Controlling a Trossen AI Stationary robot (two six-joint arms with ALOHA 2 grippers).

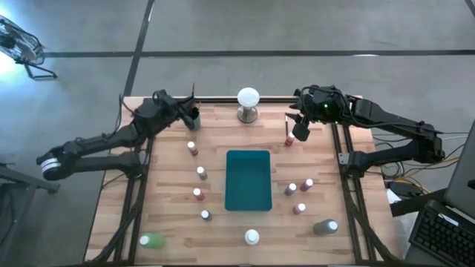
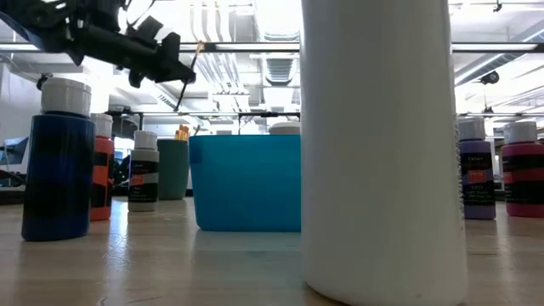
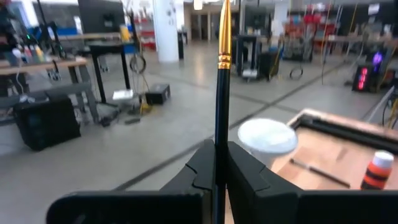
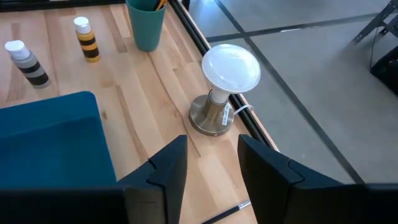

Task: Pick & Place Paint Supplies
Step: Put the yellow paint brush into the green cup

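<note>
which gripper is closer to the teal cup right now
Left. The left gripper, shut on a brush, sits right over the teal cup; the right gripper is across the table, past the white ball.

Tray (image 1: 248, 180) mid-table, bottles (image 1: 202, 173) on both sides (cup (image 1: 193, 117) seemingly back-left), ball (image 1: 248, 97) behind.

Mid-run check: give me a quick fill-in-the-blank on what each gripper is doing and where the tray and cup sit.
1. The left gripper is shut on a ____.
2. The right gripper's fingers are open and hold ____.
3. The teal tray lies in the ____ of the table.
4. The teal cup holding brushes stands near the ____ gripper.

Missing words: brush; nothing; middle; left
</note>
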